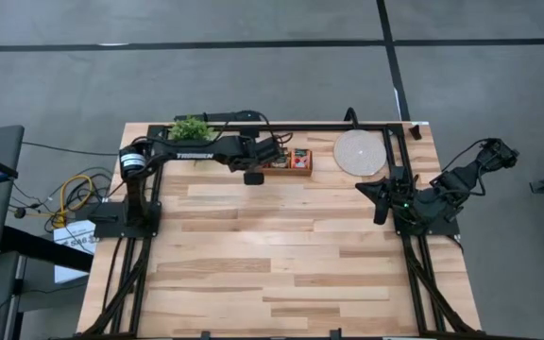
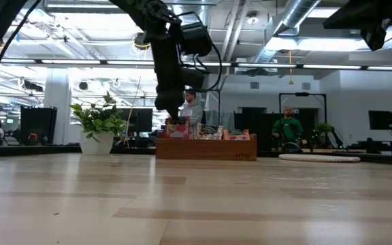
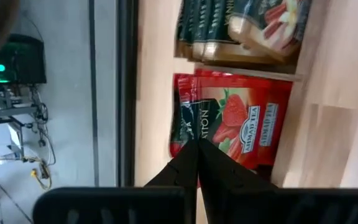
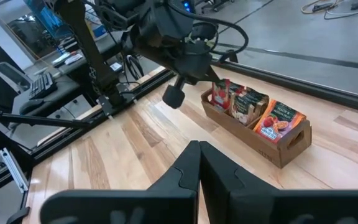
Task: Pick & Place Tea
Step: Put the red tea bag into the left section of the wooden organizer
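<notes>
Left tool (image 3: 197,144) closed above red tea sachet (image 3: 241,121), grip unclear; right tool (image 4: 199,149) closed, empty.

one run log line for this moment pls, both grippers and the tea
left gripper: shut on red strawberry tea sachet, over wooden tea box | right gripper: shut, waiting at table's right side

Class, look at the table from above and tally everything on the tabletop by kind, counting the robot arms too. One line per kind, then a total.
Robot arms: 2 (left gripper over the box, right gripper waiting at the table's right edge)
Wooden box of tea sachets: 1
Potted plant: 1
Round pale disc: 1
Total: 5
</notes>
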Motion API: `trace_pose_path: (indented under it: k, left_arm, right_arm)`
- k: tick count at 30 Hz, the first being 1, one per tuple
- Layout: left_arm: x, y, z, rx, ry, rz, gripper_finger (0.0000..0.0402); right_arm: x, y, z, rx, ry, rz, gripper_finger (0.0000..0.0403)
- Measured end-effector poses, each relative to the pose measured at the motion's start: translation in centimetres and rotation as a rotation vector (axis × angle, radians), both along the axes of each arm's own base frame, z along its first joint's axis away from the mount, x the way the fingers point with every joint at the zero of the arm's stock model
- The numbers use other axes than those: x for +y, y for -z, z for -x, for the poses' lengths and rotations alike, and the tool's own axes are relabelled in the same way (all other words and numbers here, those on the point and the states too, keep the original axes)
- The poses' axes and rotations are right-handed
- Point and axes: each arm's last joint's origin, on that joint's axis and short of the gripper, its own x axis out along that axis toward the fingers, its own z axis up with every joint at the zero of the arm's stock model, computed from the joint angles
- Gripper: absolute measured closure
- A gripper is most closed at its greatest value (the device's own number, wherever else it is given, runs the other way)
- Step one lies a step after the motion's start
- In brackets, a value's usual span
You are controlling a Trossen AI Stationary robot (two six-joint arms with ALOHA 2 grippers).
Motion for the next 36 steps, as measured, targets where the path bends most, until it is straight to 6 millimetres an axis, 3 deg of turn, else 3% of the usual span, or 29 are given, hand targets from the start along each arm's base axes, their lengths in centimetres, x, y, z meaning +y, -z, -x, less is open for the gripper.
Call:
trace_pose_path:
  k: [8, 36]
  left_arm:
    - [0.9, 0.0, 0.27, -0.011, -0.016, 0.021, 0.0401]
    - [0.72, 0.2, 0.12, -0.066, -0.02, 0.115, 0.0401]
  right_arm:
    - [-0.01, 0.0, 0.0, -0.001, 0.001, 0.0, 0.0403]
    - [-0.01, -0.01, 0.0, -0.005, 0.007, -0.008, 0.0403]
